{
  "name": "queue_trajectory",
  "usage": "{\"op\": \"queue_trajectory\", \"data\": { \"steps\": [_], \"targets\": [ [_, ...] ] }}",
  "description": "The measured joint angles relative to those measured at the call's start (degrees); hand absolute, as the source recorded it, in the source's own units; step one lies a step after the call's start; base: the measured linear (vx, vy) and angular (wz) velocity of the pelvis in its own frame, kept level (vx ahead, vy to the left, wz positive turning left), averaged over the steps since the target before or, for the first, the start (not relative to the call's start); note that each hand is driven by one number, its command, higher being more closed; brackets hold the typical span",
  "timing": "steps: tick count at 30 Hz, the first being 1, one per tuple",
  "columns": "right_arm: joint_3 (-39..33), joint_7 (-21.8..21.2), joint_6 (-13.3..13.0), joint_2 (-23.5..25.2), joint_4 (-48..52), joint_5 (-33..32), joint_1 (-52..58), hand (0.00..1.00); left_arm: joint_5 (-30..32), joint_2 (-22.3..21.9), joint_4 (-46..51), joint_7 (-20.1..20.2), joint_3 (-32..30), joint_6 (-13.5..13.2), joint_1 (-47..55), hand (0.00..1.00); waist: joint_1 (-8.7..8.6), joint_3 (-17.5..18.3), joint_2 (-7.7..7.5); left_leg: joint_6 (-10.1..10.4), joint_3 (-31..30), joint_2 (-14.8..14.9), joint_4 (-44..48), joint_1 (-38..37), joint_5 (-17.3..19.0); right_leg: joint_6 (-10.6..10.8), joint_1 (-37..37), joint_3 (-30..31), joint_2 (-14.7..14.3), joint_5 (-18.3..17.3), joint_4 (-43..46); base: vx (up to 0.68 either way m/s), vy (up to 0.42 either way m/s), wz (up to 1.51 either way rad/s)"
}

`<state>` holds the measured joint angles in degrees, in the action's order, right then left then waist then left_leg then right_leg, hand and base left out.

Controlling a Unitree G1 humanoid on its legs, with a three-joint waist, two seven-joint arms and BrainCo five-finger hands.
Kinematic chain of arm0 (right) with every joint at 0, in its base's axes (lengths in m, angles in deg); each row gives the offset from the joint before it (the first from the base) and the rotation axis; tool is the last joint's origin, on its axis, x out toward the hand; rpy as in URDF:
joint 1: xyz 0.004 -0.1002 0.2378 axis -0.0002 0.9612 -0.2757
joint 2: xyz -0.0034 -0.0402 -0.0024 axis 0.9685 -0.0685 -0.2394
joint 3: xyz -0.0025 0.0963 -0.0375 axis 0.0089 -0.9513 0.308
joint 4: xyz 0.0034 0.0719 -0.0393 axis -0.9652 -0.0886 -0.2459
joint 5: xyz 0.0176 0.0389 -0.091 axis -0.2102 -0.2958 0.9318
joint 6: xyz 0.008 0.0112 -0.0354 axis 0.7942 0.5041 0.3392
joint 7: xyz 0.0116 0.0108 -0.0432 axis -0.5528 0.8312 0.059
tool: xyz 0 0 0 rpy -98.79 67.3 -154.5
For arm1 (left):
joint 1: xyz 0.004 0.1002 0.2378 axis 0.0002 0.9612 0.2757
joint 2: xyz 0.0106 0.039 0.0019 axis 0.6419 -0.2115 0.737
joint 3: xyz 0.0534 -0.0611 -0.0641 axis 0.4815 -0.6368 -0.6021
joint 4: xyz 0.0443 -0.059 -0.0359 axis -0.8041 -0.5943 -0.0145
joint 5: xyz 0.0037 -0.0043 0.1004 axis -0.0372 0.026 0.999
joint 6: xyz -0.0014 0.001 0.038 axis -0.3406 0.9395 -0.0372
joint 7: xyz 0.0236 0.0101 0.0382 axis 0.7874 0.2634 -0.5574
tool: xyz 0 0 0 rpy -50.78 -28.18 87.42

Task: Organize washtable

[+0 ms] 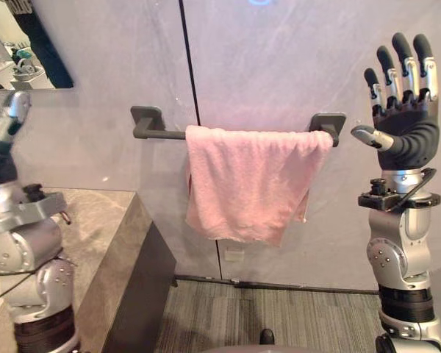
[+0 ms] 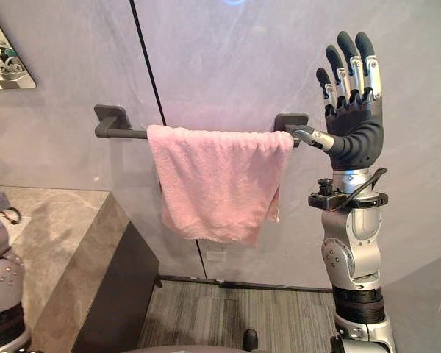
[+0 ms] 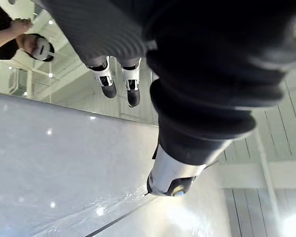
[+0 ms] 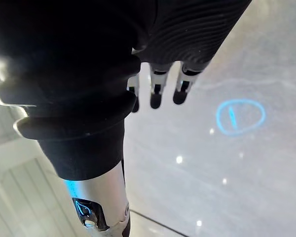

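A pale pink terry towel (image 1: 250, 184) hangs folded over the dark grey wall-mounted towel bar (image 1: 162, 134). It covers about the right three quarters of the bar and leaves the left stretch bare. It hangs a little unevenly, with its lower edge slanting and a back layer showing at its right side.

The right robot hand (image 1: 404, 118) is raised just beyond the bar's right mount, its fingers straight and spread upward, with the thumb pointing toward the mount and holding nothing. The left robot hand (image 3: 132, 86) is well off the bar's left end, its fingers relaxed and empty.

Below and left of the bar, the visible part of the grey stone worktop (image 1: 110, 243) appears bare.

Hanging the towel looks done, bar perhaps some straightening. I cannot tell what else remains.
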<state>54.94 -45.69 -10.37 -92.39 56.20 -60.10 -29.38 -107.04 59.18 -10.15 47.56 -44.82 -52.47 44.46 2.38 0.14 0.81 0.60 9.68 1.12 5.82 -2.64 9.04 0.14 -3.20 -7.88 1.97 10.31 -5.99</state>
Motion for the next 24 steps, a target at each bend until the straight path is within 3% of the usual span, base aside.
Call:
{"op": "queue_trajectory", "data": {
  "steps": [4,6,9,10,13,16,24],
  "targets": [
    [5.35,-2.05,2.16,-0.10,-1.29,-0.90,0.00,0.00,-6.06,0.08,-1.78,10.02,11.00,4.43,0.93,0.00,-0.54,-0.02,-0.06,0.00,0.58,-0.06,0.07,-0.12,0.01,0.11,-0.08,0.51,0.02,0.08,0.00,0.00,0.037,-0.07],
    [8.11,-3.12,2.95,-0.36,-2.41,-1.93,0.01,0.00,-8.33,1.33,-2.78,12.22,12.94,5.78,2.87,0.00,-1.43,-0.06,-0.11,0.00,0.70,-0.03,0.06,-0.13,0.01,0.11,-0.15,0.64,-0.01,0.08,0.00,0.01,0.024,-0.09],
    [9.46,-4.83,3.51,-2.42,-2.18,-3.91,2.92,0.00,-15.93,0.98,-0.60,17.03,15.64,7.87,15.23,0.00,-1.86,-0.20,-0.31,-0.01,1.54,0.18,-0.12,-0.25,0.06,0.12,-0.69,1.83,-0.44,0.08,-0.01,0.03,0.023,-0.19],
    [10.00,-5.23,3.64,-3.80,-2.24,-4.30,4.08,0.00,-17.88,0.93,-0.21,18.78,19.27,8.86,19.91,0.00,-1.59,-0.40,-0.61,-0.01,1.66,0.23,-0.27,-0.22,0.07,0.12,-0.80,1.85,-0.56,0.07,-0.01,0.00,0.000,0.00],
    [12.91,-7.54,3.68,-5.18,-2.28,-4.27,3.51,0.00,-18.47,1.02,-1.94,24.26,25.89,14.03,24.81,0.00,-1.29,-0.63,-1.12,0.02,2.08,0.41,-0.23,-0.46,0.09,0.11,-0.98,2.10,-0.78,0.08,-0.01,0.00,0.000,0.00],
    [16.80,-9.51,3.90,-5.91,-2.46,-4.86,2.86,0.00,-18.65,1.01,-4.69,27.46,27.92,15.24,24.81,0.00,-1.33,-0.85,-1.30,0.16,3.16,0.64,0.00,-0.21,0.21,0.18,-1.27,3.10,-1.08,-0.02,-0.02,-0.03,0.005,-0.16],
    [19.11,-11.79,4.53,-8.80,-3.15,-5.33,2.81,0.00,-18.63,1.11,-9.25,30.32,31.15,16.32,24.80,0.00,-1.67,-1.66,-1.25,0.46,4.93,1.17,0.10,0.23,0.66,0.04,-2.37,3.18,-1.46,-0.45,-0.02,-0.01,0.007,-0.13]
  ]
}}
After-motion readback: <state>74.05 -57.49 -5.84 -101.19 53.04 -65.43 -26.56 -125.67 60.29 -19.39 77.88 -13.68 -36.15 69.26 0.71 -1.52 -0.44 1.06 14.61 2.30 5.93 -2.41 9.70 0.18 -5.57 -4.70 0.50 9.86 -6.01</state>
